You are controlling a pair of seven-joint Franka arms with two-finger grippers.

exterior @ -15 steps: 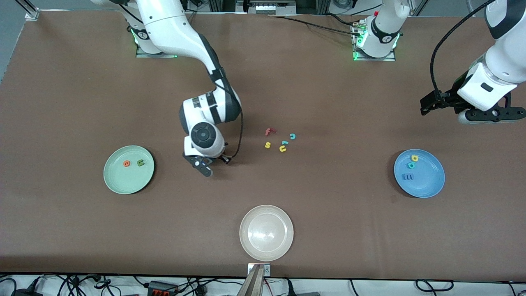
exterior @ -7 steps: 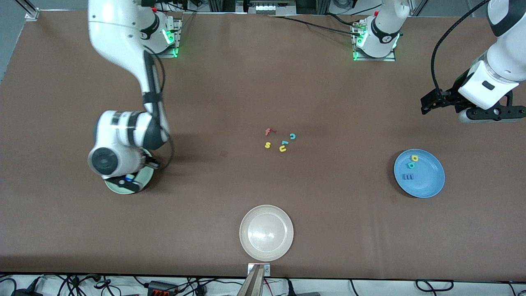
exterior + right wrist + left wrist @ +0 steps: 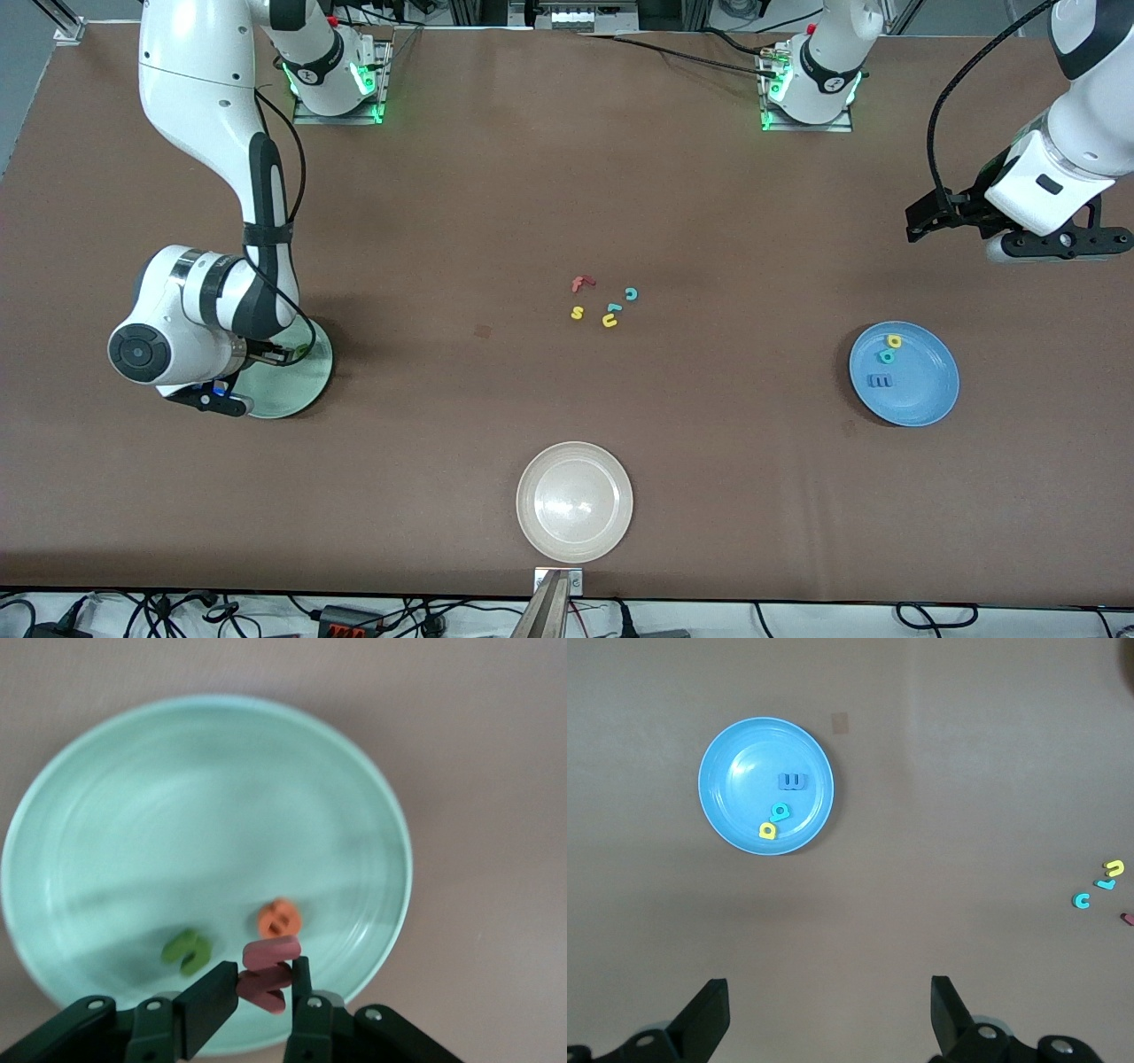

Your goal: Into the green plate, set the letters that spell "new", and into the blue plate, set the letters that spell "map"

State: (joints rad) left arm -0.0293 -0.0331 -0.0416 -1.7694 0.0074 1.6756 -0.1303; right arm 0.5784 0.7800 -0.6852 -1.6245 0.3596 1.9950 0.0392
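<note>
My right gripper (image 3: pixel 266 979) is shut on the salmon-red "w" (image 3: pixel 268 974) and hangs over the green plate (image 3: pixel 177 797). The orange "e" (image 3: pixel 280 920) and the dark green "n" (image 3: pixel 187 950) lie in that plate. In the front view the right gripper (image 3: pixel 217 399) and its wrist cover much of the green plate (image 3: pixel 297 390). The blue plate (image 3: pixel 930 390) holds the blue "m" (image 3: pixel 880 381), the teal "a" (image 3: pixel 886 356) and the yellow "p" (image 3: pixel 894 340). My left gripper (image 3: pixel 828 992) waits open and empty, high over the table near the blue plate (image 3: pixel 740 806).
A whitish beige plate (image 3: pixel 574 502) sits near the table's front edge. Loose letters lie in a cluster at mid-table: a red "f" (image 3: pixel 580 283), a yellow "s" (image 3: pixel 577 312), a teal "c" (image 3: pixel 631 294), a yellow "u" (image 3: pixel 609 322) and a small teal piece (image 3: pixel 613 309).
My right arm has swung from mid-table toward its own end of the table and now hangs over the green plate, still shut on the "w". The left arm has barely moved.
</note>
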